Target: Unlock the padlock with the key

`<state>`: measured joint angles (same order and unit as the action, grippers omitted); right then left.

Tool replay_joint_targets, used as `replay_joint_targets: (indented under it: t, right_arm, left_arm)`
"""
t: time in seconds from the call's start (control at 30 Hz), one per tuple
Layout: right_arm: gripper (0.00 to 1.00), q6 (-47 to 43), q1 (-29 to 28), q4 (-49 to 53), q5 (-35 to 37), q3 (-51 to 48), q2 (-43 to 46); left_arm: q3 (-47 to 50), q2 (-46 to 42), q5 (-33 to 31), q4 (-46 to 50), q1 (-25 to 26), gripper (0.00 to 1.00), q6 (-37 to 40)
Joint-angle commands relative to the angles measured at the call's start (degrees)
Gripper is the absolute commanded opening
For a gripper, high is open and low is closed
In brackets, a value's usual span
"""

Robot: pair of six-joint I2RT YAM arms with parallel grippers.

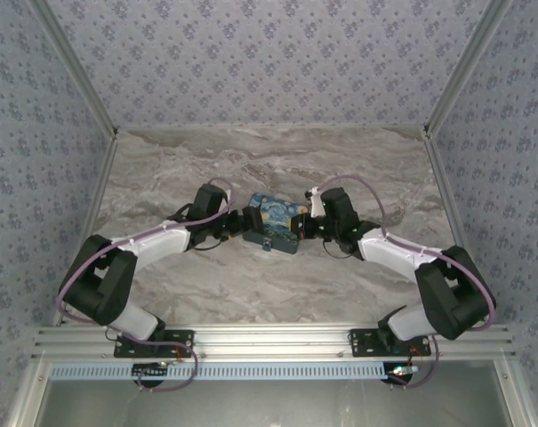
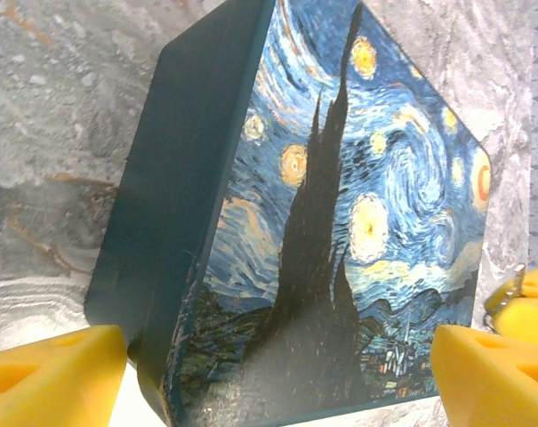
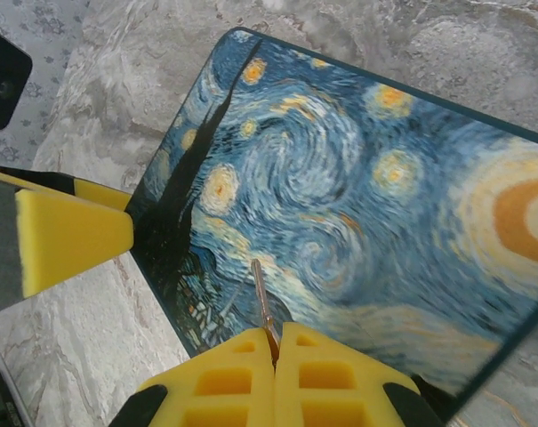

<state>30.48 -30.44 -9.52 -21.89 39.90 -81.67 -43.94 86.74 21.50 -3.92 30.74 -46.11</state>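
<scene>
Both arms reach inward to the box (image 1: 276, 215).
Left tool (image 2: 273, 378) spread wide astride it; right tool (image 3: 276, 356) pinches the key (image 3: 261, 298).

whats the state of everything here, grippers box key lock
starry-night printed blue box: flat on the table, looks closed
tiny teal-blue padlock: at box's near edge, locked or not unclear
thin metal key: pinched in right gripper
left gripper: open, straddling the box
right gripper: shut on the key

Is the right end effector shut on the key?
Shut on the key: the right end effector has its jaws pressed together, the thin shaft sticking out between them over the box.
</scene>
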Motion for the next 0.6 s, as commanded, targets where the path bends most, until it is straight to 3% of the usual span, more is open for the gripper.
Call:
replay_joint_targets:
  t: [0.0, 0.3, 0.57]
  right_arm:
    - [0.0, 1.2, 0.62, -3.34, -1.8, 2.18, -1.78]
    - [0.0, 3.38, 2.62, -6.85, -3.94, 0.92, -4.68]
    - [0.0, 4.36, 3.16, -3.83, -3.65, -0.15, -7.73]
  left_arm:
    - [2.72, -1.37, 1.94, -4.97, -0.07, 0.89, 1.12]
    - [10.91, -3.85, 1.62, -12.12, 1.56, 0.93, -0.62]
    - [11.56, 0.47, 2.88, -19.57, 4.81, 0.94, -0.95]
